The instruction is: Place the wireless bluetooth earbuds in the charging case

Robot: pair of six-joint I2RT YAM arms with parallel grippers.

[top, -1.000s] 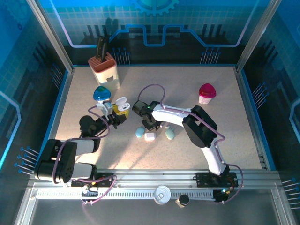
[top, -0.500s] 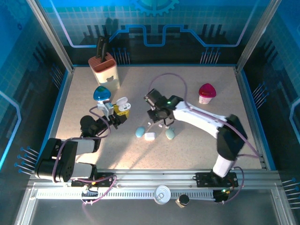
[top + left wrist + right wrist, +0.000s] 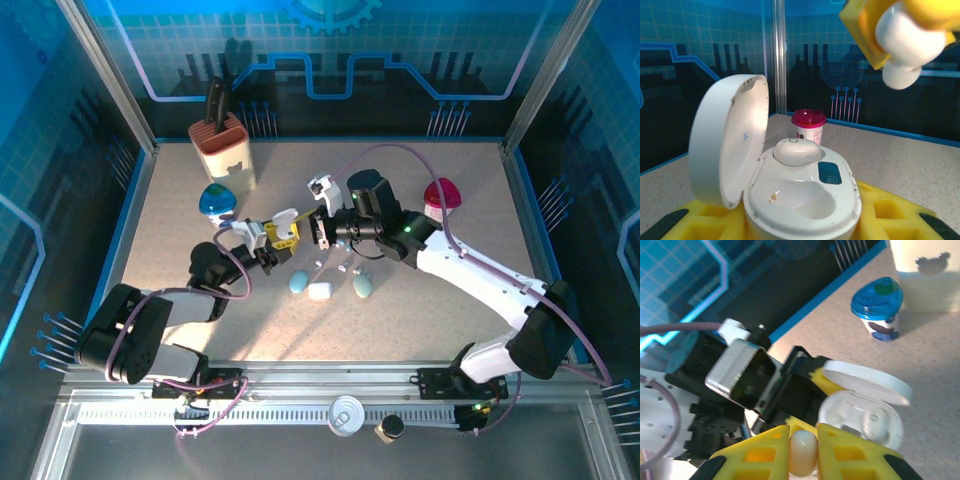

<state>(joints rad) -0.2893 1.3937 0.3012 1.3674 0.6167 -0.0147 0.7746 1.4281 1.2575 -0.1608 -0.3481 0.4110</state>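
Okay, we see the left gripper (image 3: 272,242) clamped on the open white charging case (image 3: 805,200) (one earbud (image 3: 792,151) already seated inside). The right gripper (image 3: 803,432) pinches a second earbud (image 3: 803,454), close above the case, not touching it.

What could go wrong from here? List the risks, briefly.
1. The earbud is pinched at the tips of the right gripper; glossy and tiny, it may slip out before reaching the charging case.
2. One well already holds a seated earbud; aiming there instead of the empty well could jam.
3. The open lid stands upright close by and could be knocked.
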